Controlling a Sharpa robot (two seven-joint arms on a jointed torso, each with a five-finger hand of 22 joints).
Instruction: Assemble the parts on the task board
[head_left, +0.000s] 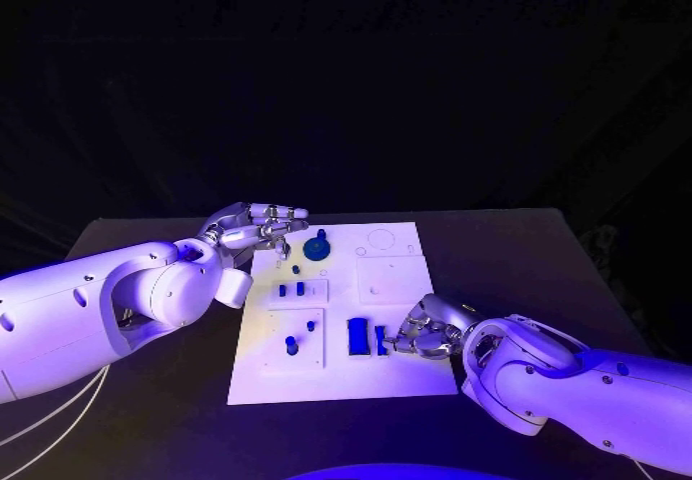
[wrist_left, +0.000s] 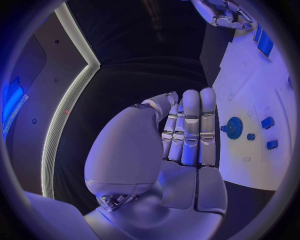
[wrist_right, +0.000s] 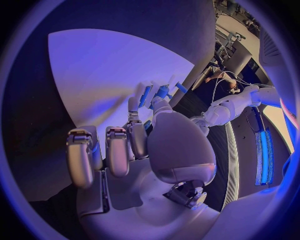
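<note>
The white board (head_left: 389, 340) is lying mid-table with small blue pieces on it. The right hand (head_left: 421, 330) is hovering at the board's near right edge, fingers curled beside a thin blue bar (head_left: 381, 340); whether it is pinching it cannot be told. A wider blue block (head_left: 358, 336) is sitting just beside the bar. The left hand (head_left: 257, 232) is hovering at the far left edge near a round blue gear (head_left: 316, 248), fingers straight and holding nothing. The right hand probably needs a firm pinch on the bar alone, without nudging the block.

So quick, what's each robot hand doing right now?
Left hand: open, fingers straight, holding nothing, beside the round blue gear part.
Right hand: by the narrow blue block; grip cannot be told.
</note>
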